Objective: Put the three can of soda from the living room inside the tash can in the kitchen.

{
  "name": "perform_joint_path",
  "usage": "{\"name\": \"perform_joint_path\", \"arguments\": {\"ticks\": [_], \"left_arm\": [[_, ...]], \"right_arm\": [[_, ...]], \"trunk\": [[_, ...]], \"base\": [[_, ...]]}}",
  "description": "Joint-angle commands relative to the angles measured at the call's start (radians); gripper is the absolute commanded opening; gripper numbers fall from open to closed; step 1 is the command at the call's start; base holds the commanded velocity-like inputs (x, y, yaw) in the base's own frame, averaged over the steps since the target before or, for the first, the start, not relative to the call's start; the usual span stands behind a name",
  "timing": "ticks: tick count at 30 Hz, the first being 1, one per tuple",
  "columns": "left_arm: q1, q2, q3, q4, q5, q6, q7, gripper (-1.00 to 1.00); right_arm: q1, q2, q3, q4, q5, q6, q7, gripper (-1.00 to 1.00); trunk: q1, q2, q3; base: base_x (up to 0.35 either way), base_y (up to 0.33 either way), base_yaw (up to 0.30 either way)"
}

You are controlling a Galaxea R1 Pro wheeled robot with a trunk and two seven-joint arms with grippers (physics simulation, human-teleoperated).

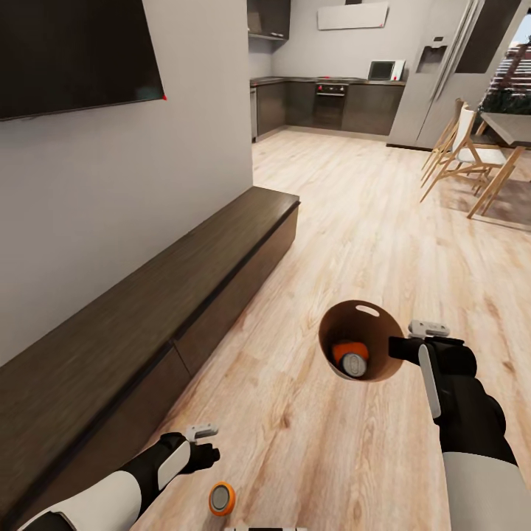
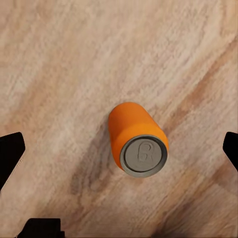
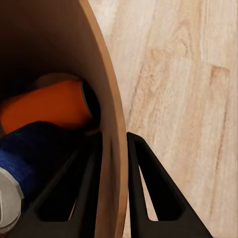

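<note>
Two cans lie inside the tash can (image 1: 361, 341): one orange can (image 1: 346, 351) deeper in, and a dark blue can (image 3: 27, 151) with a silver top in front of it. The right gripper (image 1: 402, 346) holds the bin by its rim, above the wooden floor (image 1: 369, 221); in the right wrist view its two fingers (image 3: 144, 188) are pressed close on the thin wall, one inside and one outside. The oval handle hole is at the back of the rim, about a quarter turn from this gripper.

The third can (image 1: 221, 498), bright orange, stands upright on the floor, nearer to the robot than the bin and to the left of it. The left gripper (image 1: 209, 450) hangs just beside this can, not touching it. In the left wrist view the can (image 2: 138, 140) is between the dark fingertips (image 2: 10, 153), which are set wide apart.

The long low bench (image 1: 147, 317) runs along the wall, left of the bin. The kitchen (image 1: 332, 96) with its steel fridge (image 1: 442, 66) is far beyond the bin.
</note>
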Motion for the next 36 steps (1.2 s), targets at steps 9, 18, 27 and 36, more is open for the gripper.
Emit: {"name": "perform_joint_path", "arguments": {"ticks": [9, 18, 27, 36], "left_arm": [[0.0, 0.0, -0.002, 0.001, -0.002, -0.022, -0.001, 1.0], [0.0, -0.001, -0.002, 0.002, -0.002, -0.026, 0.0, 1.0], [0.0, -0.001, -0.002, 0.002, -0.002, -0.027, 0.0, 1.0], [0.0, -0.001, -0.002, 0.002, -0.002, -0.027, 0.0, 1.0]], "right_arm": [[0.0, 0.0, 0.0, 0.0, -0.006, 0.0, 0.005, -1.0], [0.0, 0.0, 0.0, -0.001, -0.006, 0.0, 0.005, -1.0], [0.0, 0.0, 0.0, -0.001, -0.006, 0.0, 0.005, -1.0], [0.0, 0.0, 0.0, -0.001, -0.006, 0.0, 0.005, -1.0]], "trunk": [[0.0, 0.0, 0.0], [0.0, 0.0, 0.0], [0.0, 0.0, 0.0], [0.0, 0.0, 0.0]], "base": [[0.0, -0.046, 0.0], [0.0, -0.028, 0.0], [-0.002, -0.01, 0.0], [-0.004, -0.005, 0.0]]}}
